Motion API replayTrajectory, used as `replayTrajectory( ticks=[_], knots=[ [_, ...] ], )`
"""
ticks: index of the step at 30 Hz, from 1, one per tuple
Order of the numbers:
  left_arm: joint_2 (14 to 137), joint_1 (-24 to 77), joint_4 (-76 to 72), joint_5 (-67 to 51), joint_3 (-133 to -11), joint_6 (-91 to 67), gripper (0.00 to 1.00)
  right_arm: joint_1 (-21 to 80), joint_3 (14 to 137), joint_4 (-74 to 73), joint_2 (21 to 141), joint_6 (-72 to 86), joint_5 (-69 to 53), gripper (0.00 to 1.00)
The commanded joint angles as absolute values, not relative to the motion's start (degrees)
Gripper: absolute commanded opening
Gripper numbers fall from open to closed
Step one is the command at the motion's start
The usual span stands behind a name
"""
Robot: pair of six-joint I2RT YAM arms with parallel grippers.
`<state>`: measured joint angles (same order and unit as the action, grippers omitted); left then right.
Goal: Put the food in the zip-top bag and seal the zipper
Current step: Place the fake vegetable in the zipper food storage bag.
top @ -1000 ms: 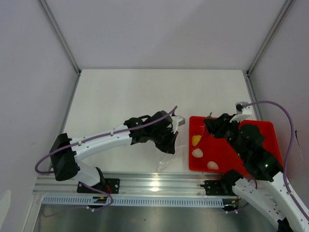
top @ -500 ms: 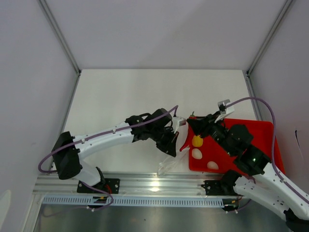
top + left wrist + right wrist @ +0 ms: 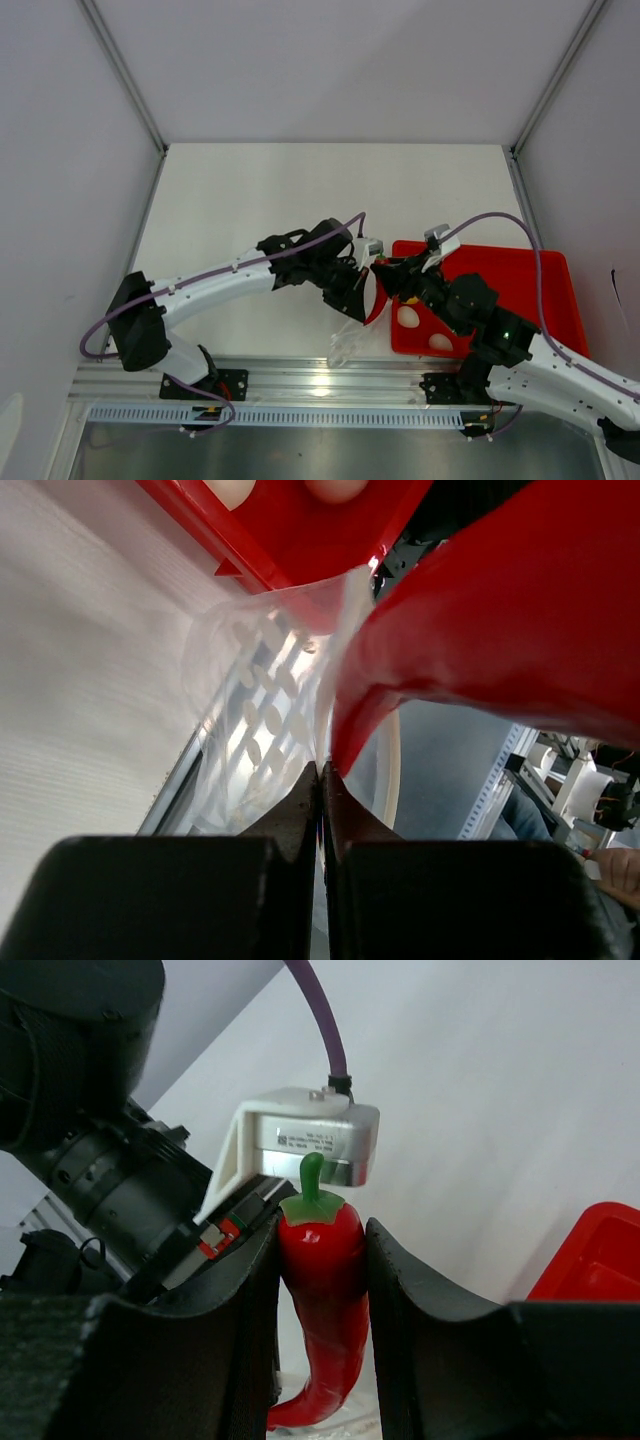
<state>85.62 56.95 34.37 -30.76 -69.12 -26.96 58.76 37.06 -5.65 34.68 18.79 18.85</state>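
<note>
Counter (image 3: 250, 200): white, matte, closed in by pale grey walls (image 3: 330, 60) on three sides, with aluminium posts (image 3: 125, 75) running up the back corners. Along its near edge you have a bright metal rail (image 3: 300, 375) carrying both arm bases. Red tray (image 3: 530, 290): flat on the right part of the counter, holding two whitish egg shapes (image 3: 408, 316) (image 3: 440, 341) near its left, near corner. Zip-top bag (image 3: 347, 343): clear film hanging just off the tray's left edge, its lower end down by the rail. Left hand (image 3: 320, 780): fingers pressed together, pinching the top edge of the bag. Right hand (image 3: 320, 1250): clamped on a red chili pepper (image 3: 322, 1300) with a green stem, stem up, one finger on each side. From above, the pepper (image 3: 374, 305) sits just beside the left hand, over the bag. A purple cable (image 3: 500, 218) arcs above the tray to the right wrist. In the left wrist view you can tell the bag's clear top edge from the pepper's red.
</note>
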Motion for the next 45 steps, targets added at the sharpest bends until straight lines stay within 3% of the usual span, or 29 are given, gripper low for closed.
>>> replayTrajectory(
  ticks=[1,25,37,41,45],
  knots=[
    [84.90,55.99,31.99,-33.31,-70.40,-28.21,0.01,60.29,35.51,-1.93,33.58,18.19,23.46,0.00],
    [77.44,52.03,20.84,-30.15,-62.23,-32.25,0.01,61.44,27.95,-1.04,30.59,23.64,19.25,0.03],
    [73.74,51.50,14.86,-31.38,-59.50,-31.11,0.01,61.44,27.69,-4.57,30.15,27.15,17.05,0.24],
    [73.57,51.50,15.20,-31.90,-59.24,-30.06,0.01,61.52,28.91,-6.15,30.15,28.12,18.37,0.50],
    [73.48,51.50,16.43,-31.73,-59.50,-28.22,0.01,61.44,32.16,-8.78,31.46,28.04,19.42,0.58]
  ],
)
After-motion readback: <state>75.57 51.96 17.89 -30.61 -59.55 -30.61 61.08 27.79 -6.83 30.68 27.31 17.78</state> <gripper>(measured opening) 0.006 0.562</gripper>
